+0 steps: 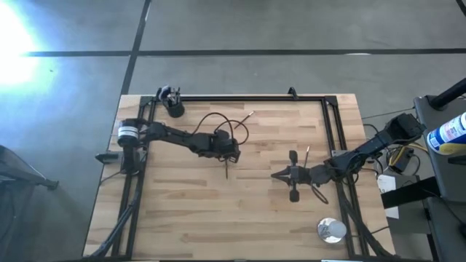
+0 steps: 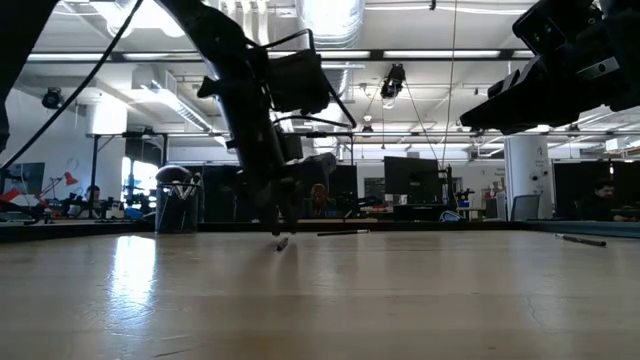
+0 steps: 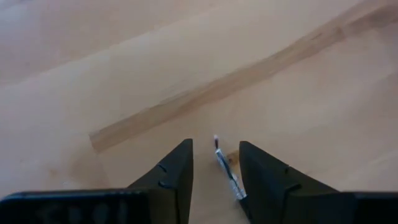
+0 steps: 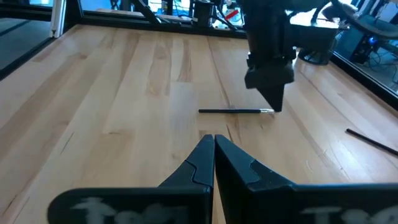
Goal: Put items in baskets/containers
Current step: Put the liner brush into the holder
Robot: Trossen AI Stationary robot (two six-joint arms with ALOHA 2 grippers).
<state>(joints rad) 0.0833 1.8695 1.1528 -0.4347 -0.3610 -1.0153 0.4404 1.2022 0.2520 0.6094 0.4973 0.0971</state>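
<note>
The makeup brush (image 3: 226, 171) I'm working on lies flat on the wooden table (image 1: 218, 218) near its middle, between the parted fingers of my left gripper (image 3: 216, 168), which is lowered over it but not clamped. Another brush (image 1: 306, 156) lies just beside the right gripper (image 1: 277, 175) — its fingers are pressed together, holding nothing. A third brush (image 1: 250, 115) rests farther back. The black cup (image 1: 174, 107) stands at the back left corner, close beside my left arm — brushes already in it.
</note>
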